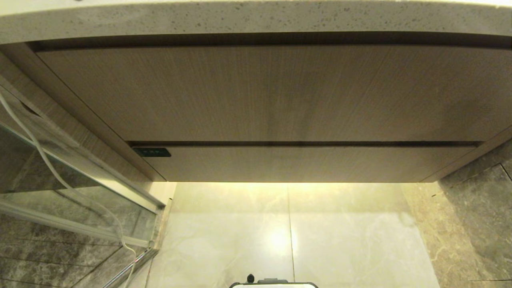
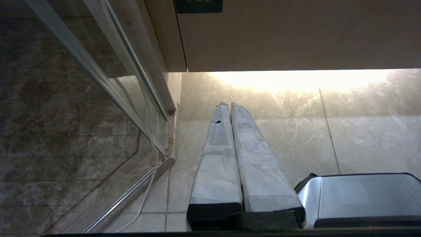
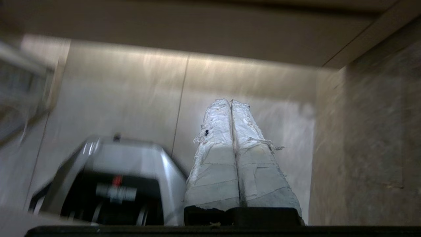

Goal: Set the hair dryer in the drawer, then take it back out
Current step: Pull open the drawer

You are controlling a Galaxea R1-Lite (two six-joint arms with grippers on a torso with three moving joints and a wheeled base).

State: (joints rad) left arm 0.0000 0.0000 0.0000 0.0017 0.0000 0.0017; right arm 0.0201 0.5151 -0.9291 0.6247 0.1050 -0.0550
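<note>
Closest to the head camera, at the lower edge, sits a small part of the robot's own body (image 1: 274, 283), above the pale marble floor (image 1: 340, 240). Neither arm appears in that view. Ahead hangs a vanity cabinet under a speckled stone desk (image 1: 256, 20): a tall wood-grain panel (image 1: 272, 92), and below it the narrow front of the drawer (image 1: 304, 163), which is closed. Its long axis runs across the robot, from left to right.

The hair dryer is not visible in any view, so I cannot say where it lies. A thin white cord (image 1: 48, 164) hangs at the left beside a glass partition (image 1: 80, 180); what it belongs to I cannot tell.

The left end effector (image 2: 227, 104) has its taped fingers pressed together and holds nothing; it points toward the floor under the drawer's left end. The right end effector (image 3: 231, 100) is also pressed together and empty, and the drawer front lies above and ahead of it, toward the right end.

Only the left wrist view shows the dark label (image 2: 198, 6) on the drawer front closely. Only the right wrist view shows the side wall (image 3: 371, 131) closely. In my judgement the drawer must be opened first.
</note>
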